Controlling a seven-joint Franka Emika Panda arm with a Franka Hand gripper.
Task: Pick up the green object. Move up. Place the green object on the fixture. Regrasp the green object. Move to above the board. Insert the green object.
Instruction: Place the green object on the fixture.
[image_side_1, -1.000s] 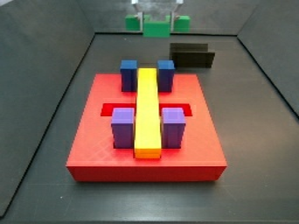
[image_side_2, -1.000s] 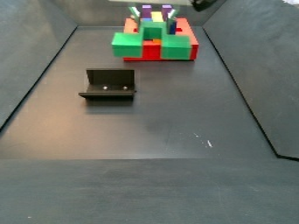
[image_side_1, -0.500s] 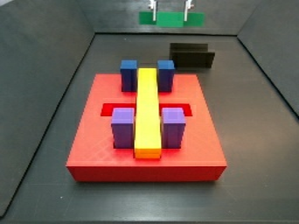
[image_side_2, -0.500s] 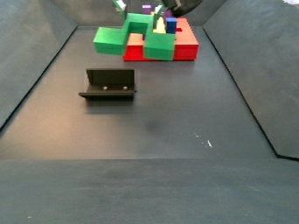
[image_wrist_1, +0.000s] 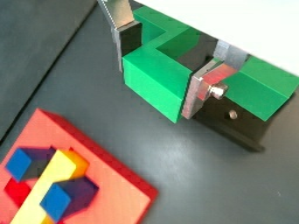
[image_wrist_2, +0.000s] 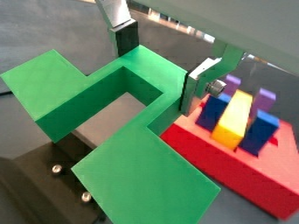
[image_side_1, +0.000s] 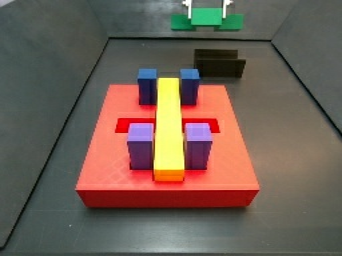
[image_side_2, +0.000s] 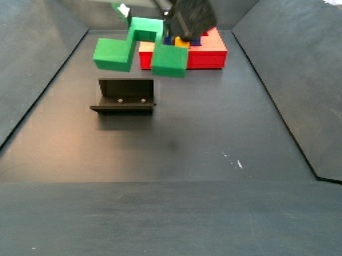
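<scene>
The green object (image_wrist_1: 158, 77) is a bright green blocky piece held between my gripper's (image_wrist_1: 163, 63) silver fingers (image_wrist_1: 208, 84). The gripper (image_wrist_2: 159, 58) is shut on its middle block, and the two cube ends stick out to the sides. In both side views the piece (image_side_1: 225, 23) hangs in the air (image_side_2: 115, 52) above the floor, behind and above the fixture (image_side_2: 124, 97). The fixture (image_side_1: 221, 63) is a small dark holder, bare on top; it shows under the piece in both wrist views (image_wrist_1: 242, 124) (image_wrist_2: 33, 185). The red board (image_side_1: 107, 165) lies apart from them.
The board carries a long yellow bar (image_side_1: 168, 125), two blue blocks (image_side_1: 147, 78) and two purple blocks (image_side_1: 139, 147). It also shows in the wrist views (image_wrist_1: 111, 188) (image_wrist_2: 222, 171) and far back in a side view (image_side_2: 211, 58). Grey walls close in the dark floor.
My gripper has risen with the green object in it and carried it away from the board's end, toward the space above the fixture.
</scene>
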